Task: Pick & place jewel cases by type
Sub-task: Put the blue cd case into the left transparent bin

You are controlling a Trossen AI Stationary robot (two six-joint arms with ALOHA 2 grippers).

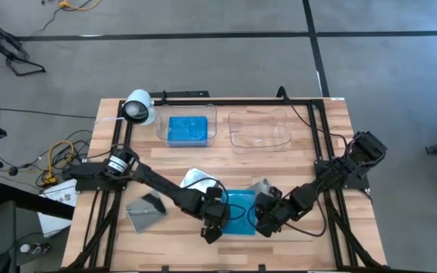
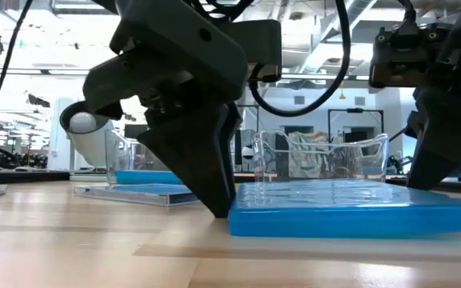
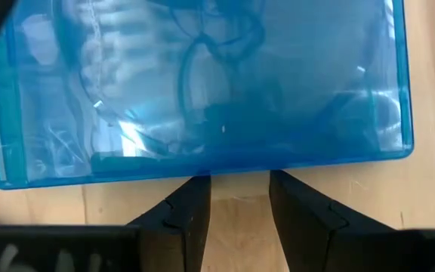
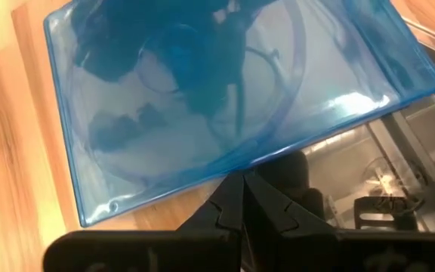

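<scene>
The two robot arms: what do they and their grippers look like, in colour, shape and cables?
Both arms are matte black, built of slim links joined by bulkier blocky joints. The left gripper ends in two dark, flat, wedge-shaped fingers with stepped inner edges; the right gripper has the same kind of fingers. Black cables loop loosely beside each wrist. The left arm carries a silvery-white ring near its base. No markings are readable.

High view: overhead, straight down, far enough to take in the whole table [image 1: 302, 152] and both arms. Low view: tabletop height, level across the table into the room, very close to a blue jewel case [image 2: 358, 210]. Left wrist view: looks past its own fingers [image 3: 191, 215] at that same case [image 3: 202, 83], close up. Right wrist view: same case [image 4: 225, 98], opposite side. All four views share it.
</scene>
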